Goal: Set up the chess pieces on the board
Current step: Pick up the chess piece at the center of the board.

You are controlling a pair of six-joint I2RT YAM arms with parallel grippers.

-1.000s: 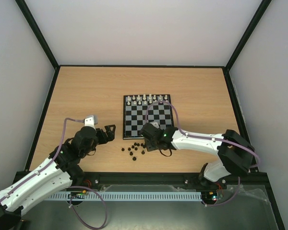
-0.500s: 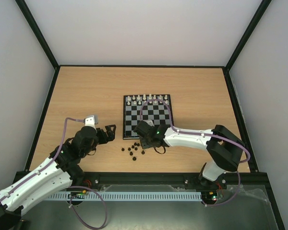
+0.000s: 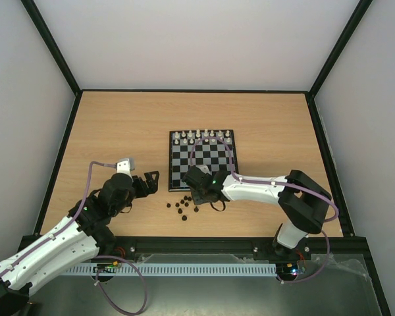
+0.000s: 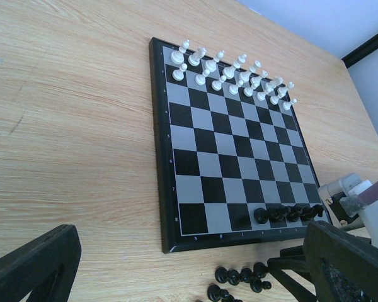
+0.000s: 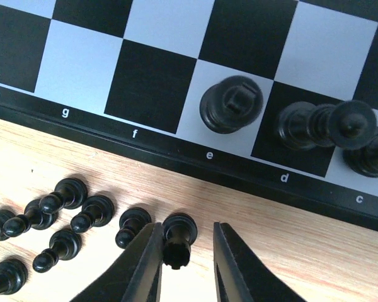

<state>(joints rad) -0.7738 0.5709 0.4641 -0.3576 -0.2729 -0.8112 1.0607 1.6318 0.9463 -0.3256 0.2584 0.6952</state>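
The board (image 3: 202, 160) lies mid-table, and also shows in the left wrist view (image 4: 233, 157) and the right wrist view (image 5: 151, 82). Several black chess pieces (image 4: 286, 214) stand on its near row, the leftmost on the e square (image 5: 230, 104). Several more black pieces (image 3: 182, 206) stand loose on the table by the near edge (image 5: 69, 195). My right gripper (image 5: 186, 234) is open, low over the table, its jaws either side of a black rook (image 5: 177, 242); the left finger touches it, the right finger is apart. My left gripper (image 3: 150, 181) is open and empty, left of the board.
White pieces (image 3: 203, 137) fill the board's two far rows (image 4: 233, 72). Bare wooden table (image 3: 118, 125) surrounds the board, with black-framed walls on three sides. The right arm (image 3: 263, 187) lies along the board's near edge.
My right gripper has moved left along the board's near edge to the loose black pieces, and its elbow has swung left. The left arm has not moved.
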